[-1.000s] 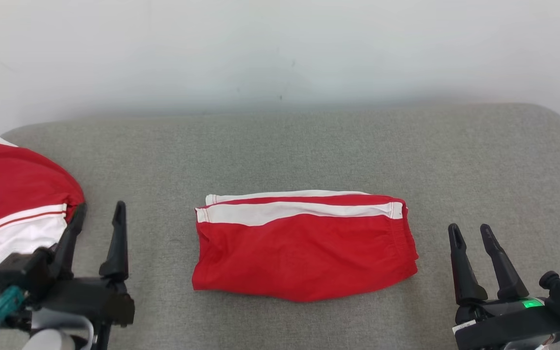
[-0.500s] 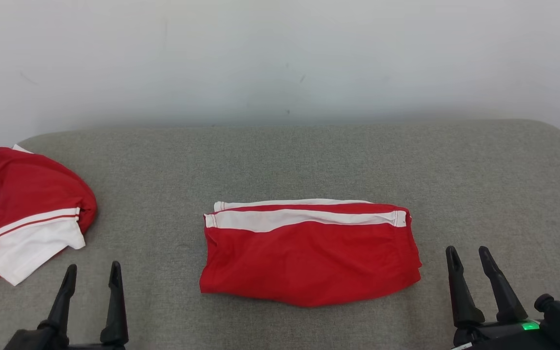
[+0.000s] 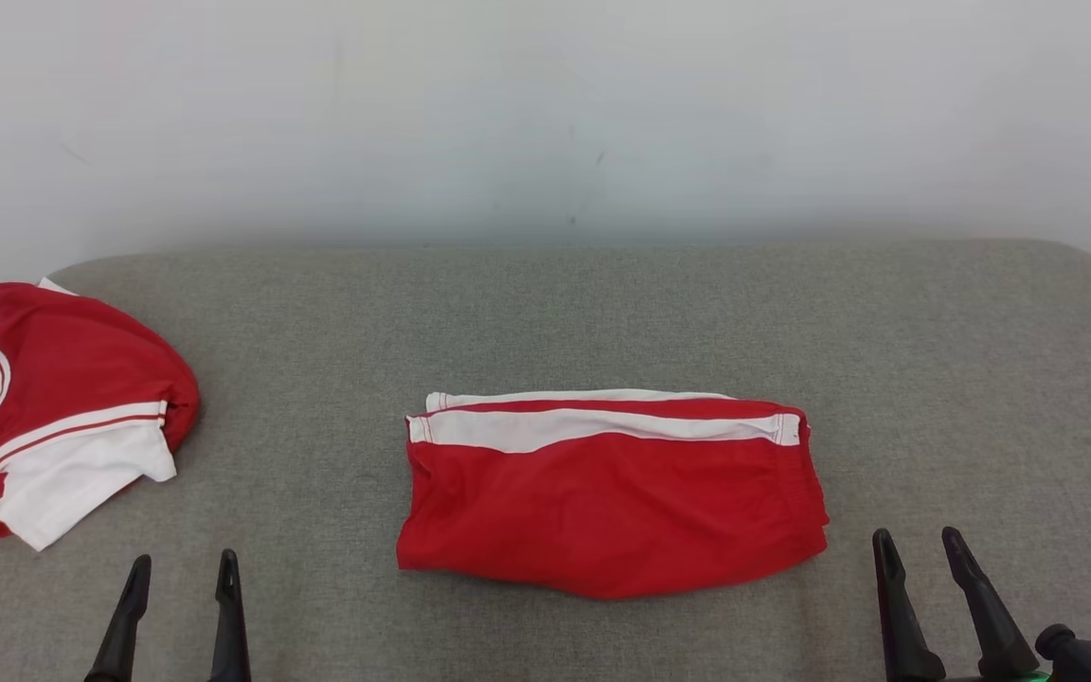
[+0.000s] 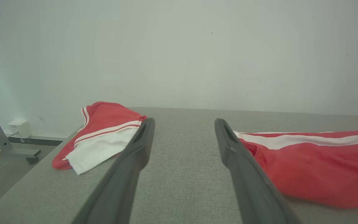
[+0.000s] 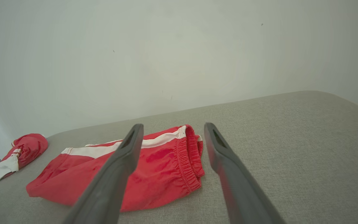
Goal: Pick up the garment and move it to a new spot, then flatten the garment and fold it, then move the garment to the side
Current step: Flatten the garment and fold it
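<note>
Folded red shorts [image 3: 612, 497] with a white stripe along the far edge lie flat near the middle of the grey surface [image 3: 545, 313], their long side running from 9 to 3 o'clock and the elastic waistband at the 3 o'clock end. A red and white shirt [image 3: 72, 407] lies bunched at 9 o'clock, by the surface's edge and well apart from the shorts. The left gripper [image 3: 184, 559] shows at 7 o'clock in the head view, its fingers spread wide and holding nothing, clear of both garments. The right gripper [image 3: 915, 535] shows at 5 o'clock, its fingers also wide apart and empty, near the waistband end of the shorts but not touching it. Both pairs of fingers point toward 12 o'clock, at the pale wall [image 3: 545, 114] behind the surface.
</note>
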Robot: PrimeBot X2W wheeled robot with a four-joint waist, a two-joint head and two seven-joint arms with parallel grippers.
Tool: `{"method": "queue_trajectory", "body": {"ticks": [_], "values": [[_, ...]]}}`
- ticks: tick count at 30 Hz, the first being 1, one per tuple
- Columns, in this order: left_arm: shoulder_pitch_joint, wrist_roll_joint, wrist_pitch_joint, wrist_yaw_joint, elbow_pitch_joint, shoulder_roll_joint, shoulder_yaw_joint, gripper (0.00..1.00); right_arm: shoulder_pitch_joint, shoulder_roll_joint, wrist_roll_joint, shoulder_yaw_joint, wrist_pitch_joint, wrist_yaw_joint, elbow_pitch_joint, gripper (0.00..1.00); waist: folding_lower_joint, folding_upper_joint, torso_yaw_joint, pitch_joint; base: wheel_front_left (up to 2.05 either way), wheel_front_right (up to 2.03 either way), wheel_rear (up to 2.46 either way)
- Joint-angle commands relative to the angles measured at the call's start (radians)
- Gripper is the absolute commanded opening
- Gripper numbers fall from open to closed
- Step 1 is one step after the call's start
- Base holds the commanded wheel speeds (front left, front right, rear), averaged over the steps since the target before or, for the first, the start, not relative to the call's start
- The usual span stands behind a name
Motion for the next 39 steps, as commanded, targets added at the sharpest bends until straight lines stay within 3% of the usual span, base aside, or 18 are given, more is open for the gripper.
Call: {"method": "queue_trajectory", "body": {"ticks": [1,14,21,27,28,39], "values": [[0.016,0.017,-0.001,-0.006,0.002,-0.005,0.007,1.00,0.005,0.004,-0.007,-0.002,-0.005,-0.002,-0.002,1.00,0.0001,0.0000,-0.002,0.001,0.00,0.00,0.00],[-0.034,0.065,-0.001,-0.046,0.015,-0.058,0.014,1.00,-0.154,-0.071,-0.048,0.002,0.073,-0.002,0.085,1.00,0.0001,0.0000,0.020,0.049,0.00,0.00,0.00],[-0.081,0.082,-0.001,-0.066,0.032,-0.087,-0.003,1.00,-0.315,-0.099,-0.043,0.019,0.131,-0.002,0.242,1.00,0.0001,0.0000,0.066,0.101,0.00,0.00,0.00],[-0.127,0.091,-0.001,-0.083,0.047,-0.113,-0.023,1.00,-0.450,-0.128,-0.051,0.044,0.155,-0.002,0.464,1.00,0.0001,0.0000,0.121,0.151,0.00,0.00,0.00],[-0.138,0.094,-0.001,-0.084,0.051,-0.119,-0.027,1.00,-0.487,-0.127,-0.047,0.048,0.149,-0.002,0.532,1.00,0.0001,0.0000,0.135,0.165,0.00,0.00,0.00],[-0.181,0.103,-0.001,-0.096,0.070,-0.135,-0.028,1.00,-0.590,-0.107,-0.011,0.075,0.137,-0.002,0.818,1.00,0.0001,0.0000,0.165,0.193,0.00,0.00,0.00]]}}
